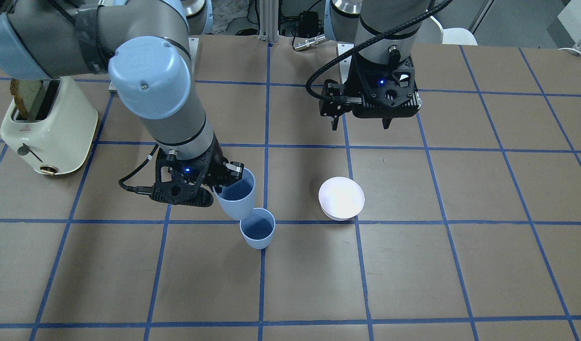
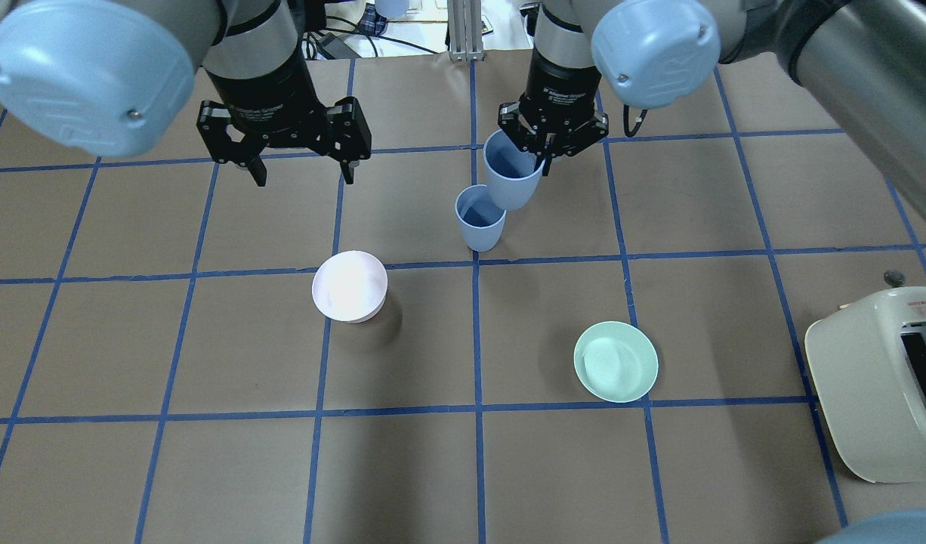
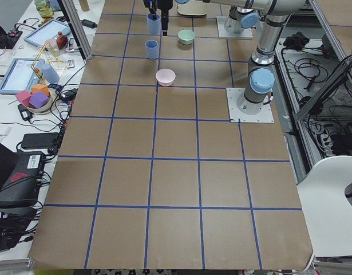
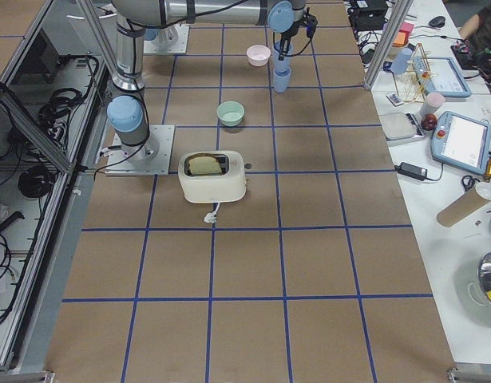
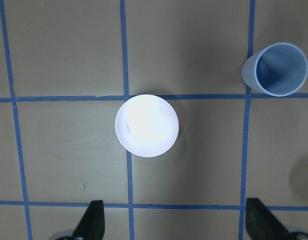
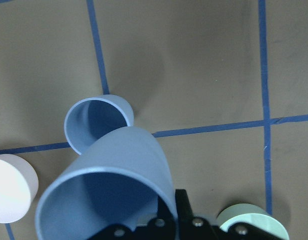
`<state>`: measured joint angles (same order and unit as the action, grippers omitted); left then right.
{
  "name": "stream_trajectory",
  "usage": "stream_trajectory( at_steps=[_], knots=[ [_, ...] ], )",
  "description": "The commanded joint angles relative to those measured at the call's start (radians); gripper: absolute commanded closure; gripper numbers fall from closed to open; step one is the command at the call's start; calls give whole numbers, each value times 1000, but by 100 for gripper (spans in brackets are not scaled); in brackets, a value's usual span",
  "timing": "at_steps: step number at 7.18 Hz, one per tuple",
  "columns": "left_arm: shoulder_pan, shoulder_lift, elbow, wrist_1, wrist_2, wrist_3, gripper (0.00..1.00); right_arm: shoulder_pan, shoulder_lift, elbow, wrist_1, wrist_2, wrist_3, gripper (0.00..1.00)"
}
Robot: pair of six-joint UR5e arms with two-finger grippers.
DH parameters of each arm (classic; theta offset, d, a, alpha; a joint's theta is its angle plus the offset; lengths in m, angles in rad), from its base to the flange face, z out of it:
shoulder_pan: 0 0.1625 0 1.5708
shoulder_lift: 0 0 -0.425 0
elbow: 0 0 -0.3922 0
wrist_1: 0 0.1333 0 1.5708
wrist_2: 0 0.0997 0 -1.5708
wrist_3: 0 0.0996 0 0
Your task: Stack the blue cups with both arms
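1. Right gripper [image 2: 542, 157] pinches the tilted cup [image 2: 512, 189] by its rim, close beside the standing cup [image 2: 479, 221] on the table [image 2: 659, 468].
2. Left gripper [image 2: 304, 177] hangs spread, empty.
3. Probably light, stiff, slick; rim holds suit.

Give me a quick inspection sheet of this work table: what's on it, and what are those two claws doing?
Surface: brown table with a blue tape grid.
Job's things: upright blue cup stands on the table; tilted blue cup is held just above it, not nested.
Clutter: pink bowl, mint bowl, toaster holding toast.
Grippers: right gripper shut on the tilted cup's rim; left gripper open, empty, above the table.
Cables: black wrist cable; floor cables beside the table.
Surroundings: side bench with a tablet; white chair.
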<state>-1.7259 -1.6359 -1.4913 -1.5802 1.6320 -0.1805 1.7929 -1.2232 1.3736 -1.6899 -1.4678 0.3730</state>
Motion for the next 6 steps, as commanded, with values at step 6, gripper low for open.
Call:
stream_trajectory(
  at_steps=[6],
  knots=[
    [40, 34, -35, 31, 0, 10, 0, 49, 77, 1, -85, -6, 86, 100]
  ],
)
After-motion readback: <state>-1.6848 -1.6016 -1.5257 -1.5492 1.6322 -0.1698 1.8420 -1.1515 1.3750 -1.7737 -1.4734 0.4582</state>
